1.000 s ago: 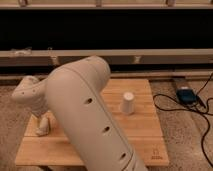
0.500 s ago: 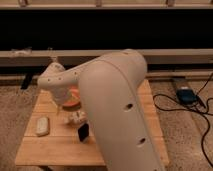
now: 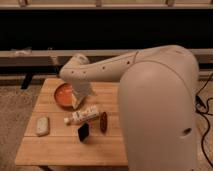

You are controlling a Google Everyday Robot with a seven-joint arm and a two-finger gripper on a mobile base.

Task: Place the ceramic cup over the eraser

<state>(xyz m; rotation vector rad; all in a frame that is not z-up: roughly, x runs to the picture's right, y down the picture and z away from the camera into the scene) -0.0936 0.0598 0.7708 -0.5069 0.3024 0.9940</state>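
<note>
One claw (image 3: pixel 76 100) hangs at the end of the single white arm (image 3: pixel 150 95), well above the right rim of the orange bowl (image 3: pixel 62 95) at the back left of the wooden surface (image 3: pixel 60 147). Its fingers are spread, and nothing shows between them.

Five loose things show on the surface, one of each:
- one orange bowl, round and shallow, at the back left
- one white tube-shaped bottle (image 3: pixel 84 116), lying on its side just in front of the bowl, cap end towards the left
- one dark red elongated object (image 3: pixel 103 122), just right of the bottle's thicker end
- one eraser (image 3: pixel 83 132), a small black block, in front of the bottle and just left of the dark red object, near the middle of the surface
- one pale oblong pad (image 3: pixel 42 125), alone near the left edge, well apart from the eraser

The ceramic cup does not show: the bulky arm section fills the right half of the view and covers that side of the surface.

Around it are speckled floor (image 3: pixel 15 117), a dark cable (image 3: pixel 204 102) at the far right, and a long dark wall with a pale rail behind.
</note>
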